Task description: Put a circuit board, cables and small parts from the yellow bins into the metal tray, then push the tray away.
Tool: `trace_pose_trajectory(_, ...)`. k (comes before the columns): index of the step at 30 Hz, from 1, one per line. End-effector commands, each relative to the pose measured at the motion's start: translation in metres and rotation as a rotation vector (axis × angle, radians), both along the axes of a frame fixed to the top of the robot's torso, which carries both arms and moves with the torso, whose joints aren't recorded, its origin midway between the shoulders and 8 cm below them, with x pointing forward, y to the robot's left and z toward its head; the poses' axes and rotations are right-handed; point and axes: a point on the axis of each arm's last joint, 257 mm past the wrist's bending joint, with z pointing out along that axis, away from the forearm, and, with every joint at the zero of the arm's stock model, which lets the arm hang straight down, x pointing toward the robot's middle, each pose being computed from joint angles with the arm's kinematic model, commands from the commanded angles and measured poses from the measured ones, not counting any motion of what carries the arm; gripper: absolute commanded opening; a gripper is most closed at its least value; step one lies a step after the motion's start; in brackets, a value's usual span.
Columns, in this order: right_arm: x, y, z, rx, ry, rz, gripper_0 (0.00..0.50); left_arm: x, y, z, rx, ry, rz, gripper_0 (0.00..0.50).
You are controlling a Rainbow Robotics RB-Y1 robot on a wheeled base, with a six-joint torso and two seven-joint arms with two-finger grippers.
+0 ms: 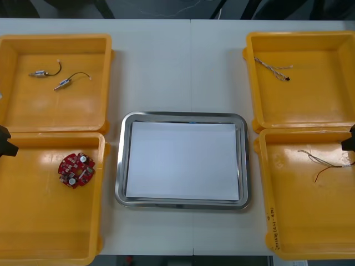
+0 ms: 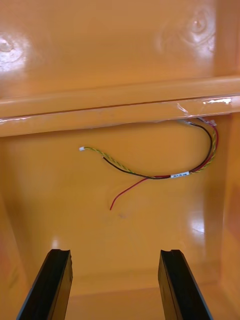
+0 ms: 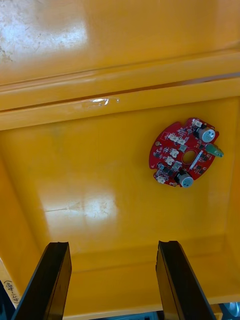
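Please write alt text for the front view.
A metal tray, white inside, sits between four yellow bins. The left ones hold a red circuit board and small metal parts; the right ones hold cables. The left gripper and right gripper sit at the side edges.

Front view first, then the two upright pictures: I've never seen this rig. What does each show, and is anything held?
A two-armed robot works at a table. The front view looks down from above; each upright picture comes from a wrist camera. Four yellow bins flank a metal tray, white inside. The left gripper hangs over the bin with the red circuit board, the right gripper over the one with a red and yellow cable. Their jaws stand open; nothing is held.
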Motion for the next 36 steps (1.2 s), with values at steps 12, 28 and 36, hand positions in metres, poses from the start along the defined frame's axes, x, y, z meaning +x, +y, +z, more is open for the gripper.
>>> trace_pose_trajectory(12,-0.004,-0.007,-0.045,0.085,0.007,-0.228,0.500,-0.009,-0.028,-0.034,-0.029,-0.027,0.007,0.500)
trace_pose_trajectory(28,0.020,-0.014,-0.078,0.192,-0.016,-0.323,0.500,0.003,-0.064,-0.072,-0.048,-0.095,-0.029,0.500)
trace_pose_trajectory(36,0.030,-0.015,-0.100,0.182,-0.023,-0.332,0.500,0.001,-0.081,-0.094,-0.023,-0.091,-0.068,0.500)
